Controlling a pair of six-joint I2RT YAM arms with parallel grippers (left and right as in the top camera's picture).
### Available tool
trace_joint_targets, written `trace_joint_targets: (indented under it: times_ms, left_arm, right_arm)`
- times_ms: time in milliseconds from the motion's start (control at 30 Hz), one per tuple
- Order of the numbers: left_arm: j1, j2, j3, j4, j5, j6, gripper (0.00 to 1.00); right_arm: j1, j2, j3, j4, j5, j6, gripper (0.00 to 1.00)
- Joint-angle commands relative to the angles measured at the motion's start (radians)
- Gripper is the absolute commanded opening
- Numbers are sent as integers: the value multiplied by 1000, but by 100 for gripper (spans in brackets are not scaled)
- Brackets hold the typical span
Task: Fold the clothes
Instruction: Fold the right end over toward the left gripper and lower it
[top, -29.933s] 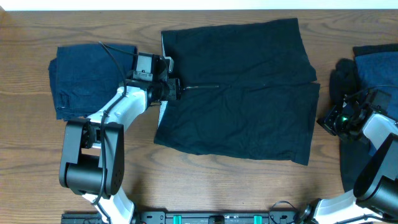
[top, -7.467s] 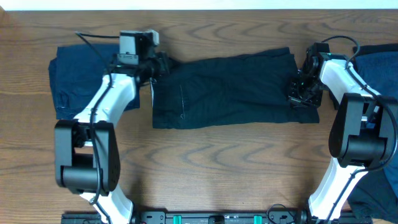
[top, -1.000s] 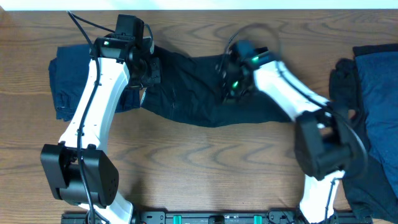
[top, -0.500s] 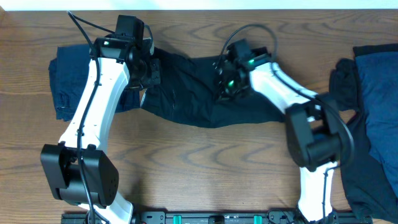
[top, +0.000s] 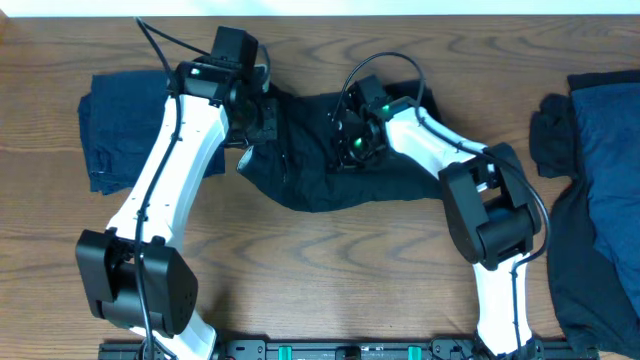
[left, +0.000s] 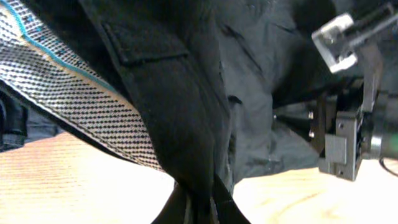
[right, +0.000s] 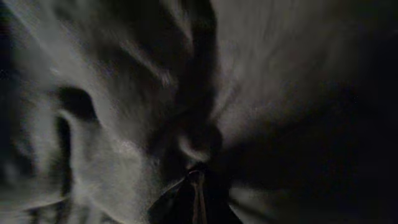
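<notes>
The black shorts-like garment (top: 325, 170) lies bunched at the table's back middle, pinched at its left edge and near its middle. My left gripper (top: 266, 116) is shut on its left edge. In the left wrist view the black cloth (left: 180, 112) hangs out of my left gripper (left: 200, 202), with the pale grey mesh waistband strip (left: 56, 93) beside it. My right gripper (top: 350, 140) is shut on a fold of the same garment near its middle. The right wrist view is filled with dark cloth (right: 124, 124) clamped in my right gripper (right: 198, 183).
A folded navy garment (top: 125, 130) lies at the left, beside my left arm. More navy and black clothes (top: 600, 150) are piled at the right edge. The wooden table (top: 330, 270) shows bare wood in front of the garment.
My left gripper has risen and my right gripper shifted left, both still clamped on the black garment. The garment has bunched up narrower between them.
</notes>
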Motion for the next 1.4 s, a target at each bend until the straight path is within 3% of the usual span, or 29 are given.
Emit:
trace_joint_targets:
  times_ms: [0,200,500,1067,1367]
  left_arm:
    - [-3,-32,91,-26,19,-11,6]
    - [-13,-32,209,-87,26,-11,6]
    - [-57,-16,211,-77,25,-11,6]
    - [-64,8,210,-89,12,-6,6]
    - [-64,9,210,-117,-18,9,6]
  right_arm:
    - [-53,3,71,0,-75,-2,1]
    - [-100,2,108,47,-81,-2,1]
    - [-58,6,93,250,18,56,1]
    - [100,12,65,348,387,79,1]
    - [50,31,65,398,380,66,1]
